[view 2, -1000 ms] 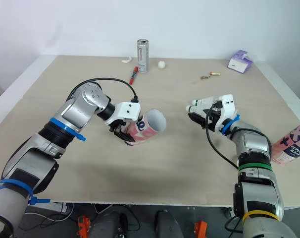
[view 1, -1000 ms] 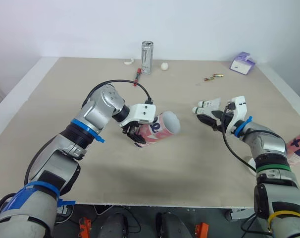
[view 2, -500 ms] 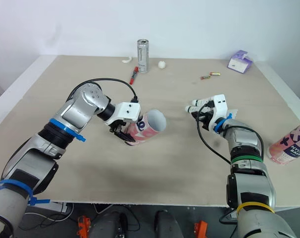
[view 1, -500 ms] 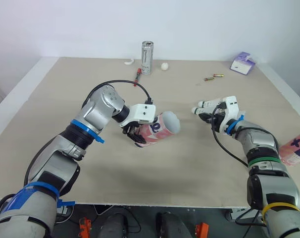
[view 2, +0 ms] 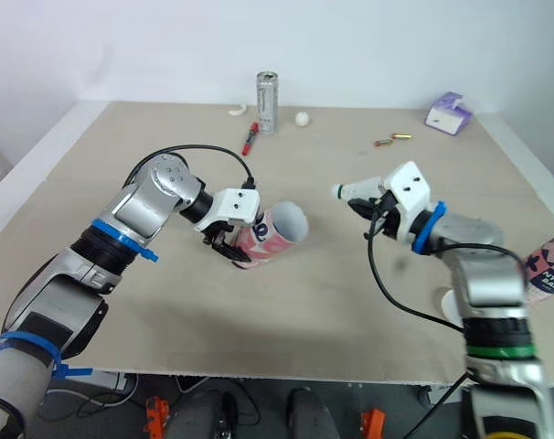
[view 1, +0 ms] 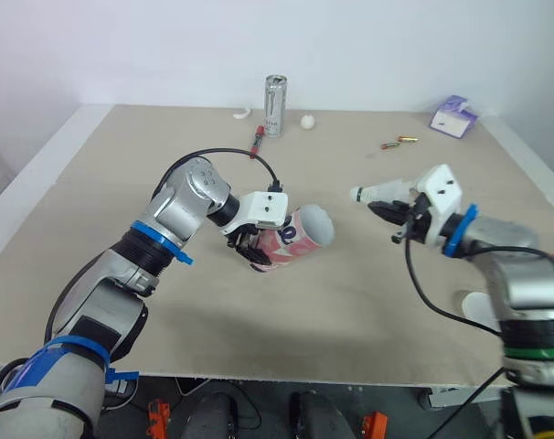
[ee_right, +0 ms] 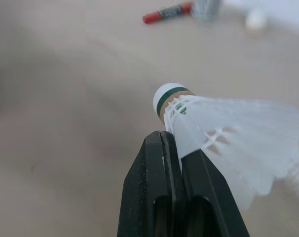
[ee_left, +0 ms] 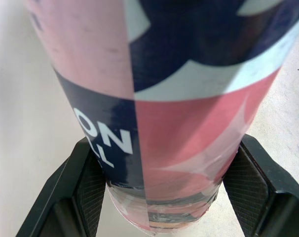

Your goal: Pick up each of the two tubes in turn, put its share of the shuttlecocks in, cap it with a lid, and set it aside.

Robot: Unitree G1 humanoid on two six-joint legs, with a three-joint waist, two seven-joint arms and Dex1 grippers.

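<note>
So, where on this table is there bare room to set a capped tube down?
Bare: the table left of the red pen, and the near strip between the held tube and the front edge. Crowded: around the can at the back, and by the second tube, right.

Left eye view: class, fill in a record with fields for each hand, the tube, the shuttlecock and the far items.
left hand: shut on tube, near its base
right hand: shut on shuttlecock, cork toward tube
tube: tilted, open mouth facing right hand, uncapped
shuttlecock: outside the tube, apart from its mouth
far items: can, red marker
</note>
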